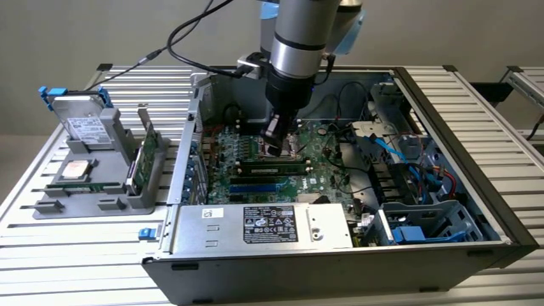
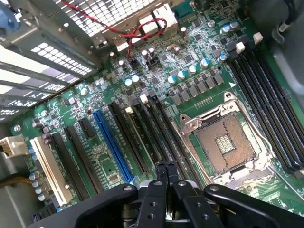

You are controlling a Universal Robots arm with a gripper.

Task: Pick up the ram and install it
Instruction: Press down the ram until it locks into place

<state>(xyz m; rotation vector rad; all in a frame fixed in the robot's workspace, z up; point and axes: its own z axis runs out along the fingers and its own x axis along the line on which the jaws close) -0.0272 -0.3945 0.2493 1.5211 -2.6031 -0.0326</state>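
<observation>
In the exterior view, the arm reaches down into the open computer case [image 1: 442, 191] on the slatted worktop [image 1: 76, 255], its tool [image 1: 274, 143] low over the motherboard [image 1: 255, 153] near the processor socket. The ram [image 1: 270, 169] sits flat in a memory slot just in front of the tool.

In the wrist view, the tool [image 2: 166, 166] has its fingers pressed together, holding nothing, above the black slots beside the empty processor socket [image 2: 225, 142].
</observation>
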